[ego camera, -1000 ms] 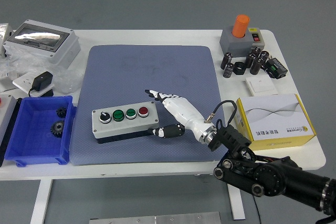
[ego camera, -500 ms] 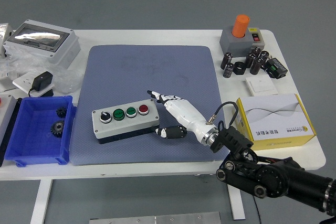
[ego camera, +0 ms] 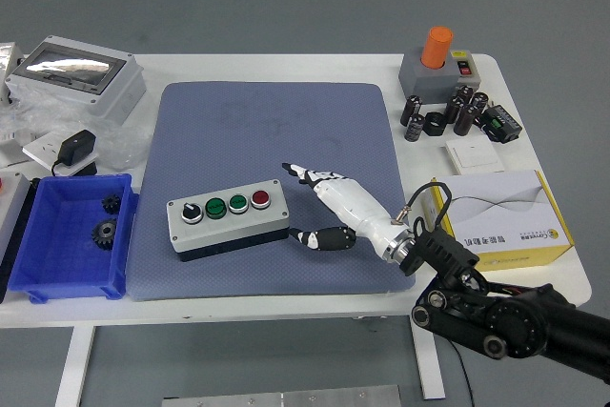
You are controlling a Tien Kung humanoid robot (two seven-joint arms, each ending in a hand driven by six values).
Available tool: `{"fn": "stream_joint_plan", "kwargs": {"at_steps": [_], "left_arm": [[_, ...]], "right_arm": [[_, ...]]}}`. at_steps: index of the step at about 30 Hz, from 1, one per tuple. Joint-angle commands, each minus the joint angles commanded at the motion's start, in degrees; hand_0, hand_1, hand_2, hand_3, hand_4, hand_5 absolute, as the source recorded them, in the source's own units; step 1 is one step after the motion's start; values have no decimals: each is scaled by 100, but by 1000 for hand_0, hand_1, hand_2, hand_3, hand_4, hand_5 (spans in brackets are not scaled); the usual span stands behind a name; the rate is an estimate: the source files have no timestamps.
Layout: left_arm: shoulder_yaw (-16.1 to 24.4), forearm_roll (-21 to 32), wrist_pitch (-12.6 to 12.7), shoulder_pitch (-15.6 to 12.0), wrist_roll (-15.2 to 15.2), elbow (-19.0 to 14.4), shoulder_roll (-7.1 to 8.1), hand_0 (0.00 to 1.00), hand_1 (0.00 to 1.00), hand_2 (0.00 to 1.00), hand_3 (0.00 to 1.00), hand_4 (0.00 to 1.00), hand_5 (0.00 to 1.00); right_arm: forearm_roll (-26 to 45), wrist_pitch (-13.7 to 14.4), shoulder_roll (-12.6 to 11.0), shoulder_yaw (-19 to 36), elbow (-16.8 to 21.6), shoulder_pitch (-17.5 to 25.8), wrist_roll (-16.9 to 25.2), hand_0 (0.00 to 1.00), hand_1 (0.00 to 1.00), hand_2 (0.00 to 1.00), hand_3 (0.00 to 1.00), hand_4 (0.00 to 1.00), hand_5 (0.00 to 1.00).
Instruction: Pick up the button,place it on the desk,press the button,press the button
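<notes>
The room has a plain grey floor, and on it stands a white table with rounded corners. Most of the table is covered by a large blue-grey mat with a soft, cloth-like texture. To the right of the hand lies a flat yellow and white cardboard box. Far to the left of the hand sits a blue plastic bin with 2 dark gears inside.

The button box, a grey rectangular case with a black base, lies on the mat just left of the hand. On its top are 4 round controls: 1 black knob, 2 green buttons and 1 red button.

The right hand, white and smooth with black joints, is above the mat with its fingers spread and holding nothing. The thumb points toward the box. Compared with 1 second ago, the hand has moved to the right and away from the box, but there is still hardly any gap between them. The box has turned slightly.

Far behind the hand, to the right, an orange cylinder stands on a small grey block.
</notes>
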State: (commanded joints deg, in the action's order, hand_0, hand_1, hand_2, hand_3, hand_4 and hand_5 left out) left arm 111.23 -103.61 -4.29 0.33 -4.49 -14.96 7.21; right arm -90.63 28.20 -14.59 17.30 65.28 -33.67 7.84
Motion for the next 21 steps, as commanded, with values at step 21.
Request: {"fn": "stream_joint_plan", "kwargs": {"at_steps": [21], "left_arm": [[10,-39,-12,20,38,7,33,786,762,729,808,917,647]], "right_arm": [[-136,-929,-121,-570,62,-768,-304,948,911,998,998,743,158]]}}
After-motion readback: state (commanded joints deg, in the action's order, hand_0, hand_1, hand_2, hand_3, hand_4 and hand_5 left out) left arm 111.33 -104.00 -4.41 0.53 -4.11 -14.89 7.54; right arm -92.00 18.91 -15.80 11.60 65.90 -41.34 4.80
